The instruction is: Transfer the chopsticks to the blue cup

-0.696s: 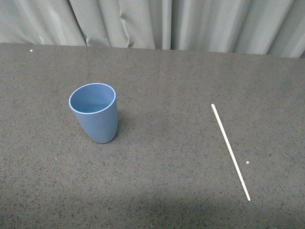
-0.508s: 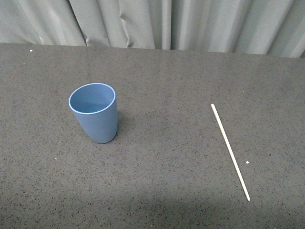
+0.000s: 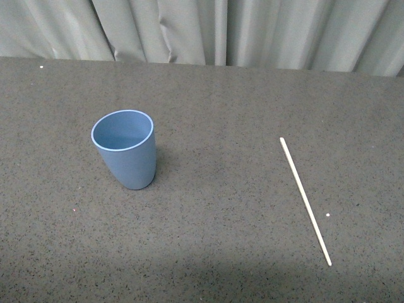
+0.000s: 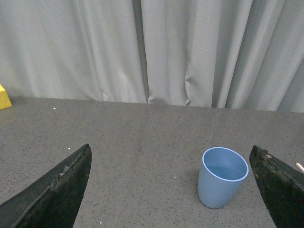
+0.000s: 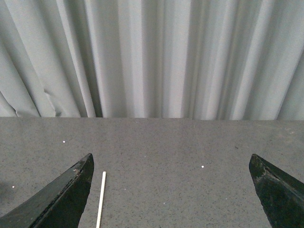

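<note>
You are at the very start. Nothing is held and the pick has not yet begun. The chopstick [image 3: 305, 201] lies flat on the tabletop [image 3: 214, 240] on the right side, its near end slanting further right. It is well apart from the cup [image 3: 124, 149], which stands upright on the left with its mouth open and looks empty. Neither arm shows in the front view.

Your left jaws are spread wide and hold nothing; the left wrist view shows the cup between them, nearer one jaw. Your right jaws are also spread wide and empty, and the right wrist view shows the chopstick's far end just beside one jaw.

The right arm looks the better choice, since the chopstick lies on its side. Bring it down over the middle of the stick and turn the wrist so the jaws straddle it crosswise. Go low, almost to the tabletop, because the stick is very thin and may roll or slip as you close. After that, tip it upright, carry it over the cup's mouth and let go gently, as the cup could topple.
</note>
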